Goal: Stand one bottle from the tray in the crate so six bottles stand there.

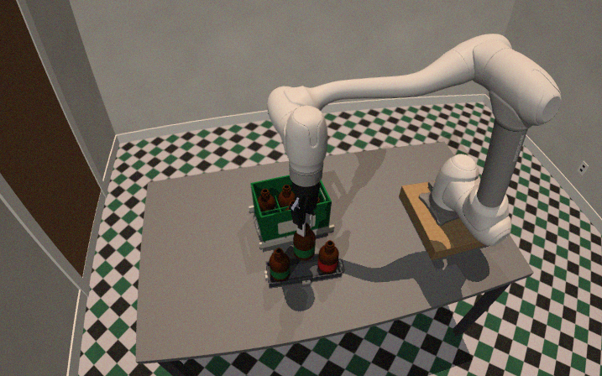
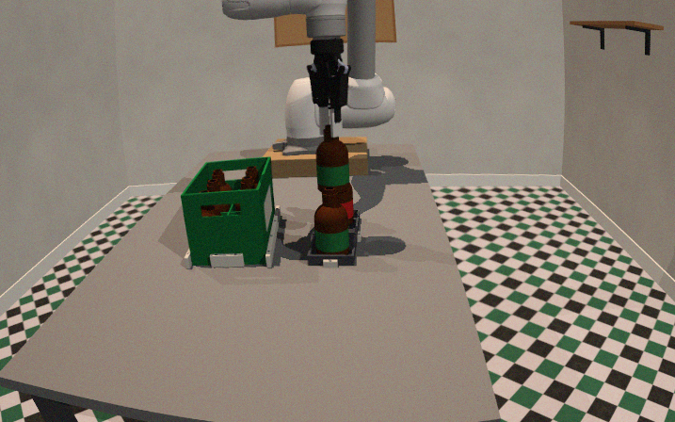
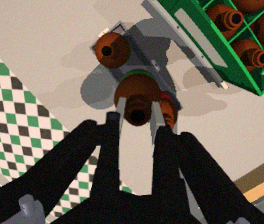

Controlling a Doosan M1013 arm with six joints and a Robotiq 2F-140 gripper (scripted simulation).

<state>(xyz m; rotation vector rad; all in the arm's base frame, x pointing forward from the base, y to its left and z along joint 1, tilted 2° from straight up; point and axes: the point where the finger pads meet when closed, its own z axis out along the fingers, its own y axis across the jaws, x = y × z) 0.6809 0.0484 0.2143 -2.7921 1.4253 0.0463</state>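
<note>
Standing on the grey rectangular desk (image 2: 255, 335) toward the left is a green plastic crate (image 2: 227, 230) divided into cells, sitting in a pale frame. Four brown bottles with open necks are showing in its cells in the wrist view (image 3: 245, 19); whether a sixth cell is free cannot be told from these pictures.

Just right of the crate, a dark shallow tray (image 1: 304, 278) is carrying two upright brown bottles: one wearing a green band (image 1: 279, 263) and one wearing a red band (image 1: 328, 258). A third brown glass bottle with a green band (image 2: 332, 163) is hanging upright above the tray, lifted free of it, between and over the two standing ones, beside the crate and not yet over it. That makes three bottles outside the crate.

The black two-fingered pincer (image 2: 330, 116) is pointing straight down and is clenching the neck of this raised bottle, its light-coloured fingertips pressing either side of the mouth.

The white six-joint arm (image 1: 387, 86) is reaching in a long arc from its base on a tan wooden block (image 1: 434, 242) at the right end of the desk, upper link rising, forearm stretching leftward, wrist dropping vertically above the crate's near edge.

The bands on the bottles are plain colour; no writing can be read on them or on the pale panel of the crate.
</note>
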